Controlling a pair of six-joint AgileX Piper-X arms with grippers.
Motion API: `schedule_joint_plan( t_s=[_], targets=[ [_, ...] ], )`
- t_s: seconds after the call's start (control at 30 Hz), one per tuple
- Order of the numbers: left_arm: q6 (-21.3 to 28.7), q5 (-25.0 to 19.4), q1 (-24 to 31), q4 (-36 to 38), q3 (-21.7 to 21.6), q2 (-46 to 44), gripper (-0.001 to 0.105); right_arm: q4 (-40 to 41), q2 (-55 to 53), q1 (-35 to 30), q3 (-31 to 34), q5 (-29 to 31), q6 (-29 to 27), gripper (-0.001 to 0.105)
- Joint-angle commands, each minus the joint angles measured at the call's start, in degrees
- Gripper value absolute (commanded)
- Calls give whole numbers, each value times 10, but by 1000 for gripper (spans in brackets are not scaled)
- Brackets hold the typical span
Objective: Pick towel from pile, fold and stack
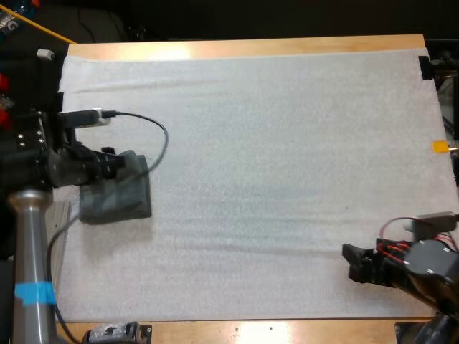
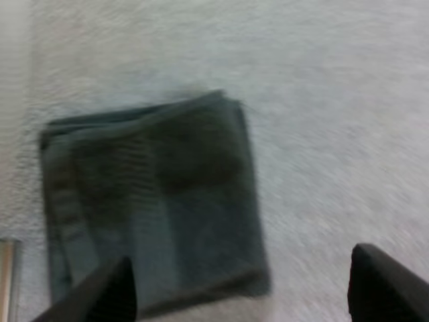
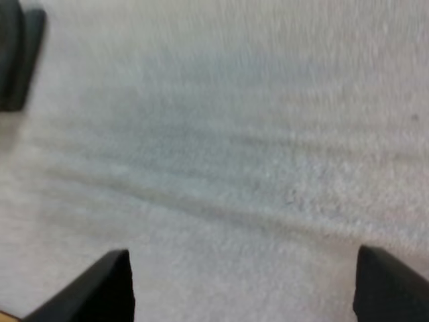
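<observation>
Tabletop [image 1: 244,47]: light wood, visible as one strip along the far side and another along the near side. White mat [image 1: 287,179]: covers nearly all of the tabletop; textured surface, with faint ripples running across its middle. Light: bright glare [image 1: 172,50] on the far wood strip; soft, even light over the mat.

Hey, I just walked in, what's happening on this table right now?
A two-armed robot is working with a towel. One folded dark grey-green towel lies near the left edge of the white mat. The left gripper is over it with its fingers apart, not gripping it. The right gripper is open too, over bare mat at the near right, holding nothing.
</observation>
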Motion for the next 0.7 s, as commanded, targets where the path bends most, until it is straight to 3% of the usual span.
schedule_joint_plan(
  t_s=[0.0,0.33,0.47,0.67],
  targets=[
    [0,3,-11,4,-3,-13,63,-8,8,0,-2,4,-17,66],
    [-9,-6,-133,39,-3,-88,63,-64,77,-28,-2,-5,-68,66],
    [-9,-19,-161,55,-3,-112,63,-73,87,-103,-2,-47,-110,66],
    [-9,-34,-165,79,-3,-141,63,-73,87,-265,-12,-125,-179,66]
  ],
)
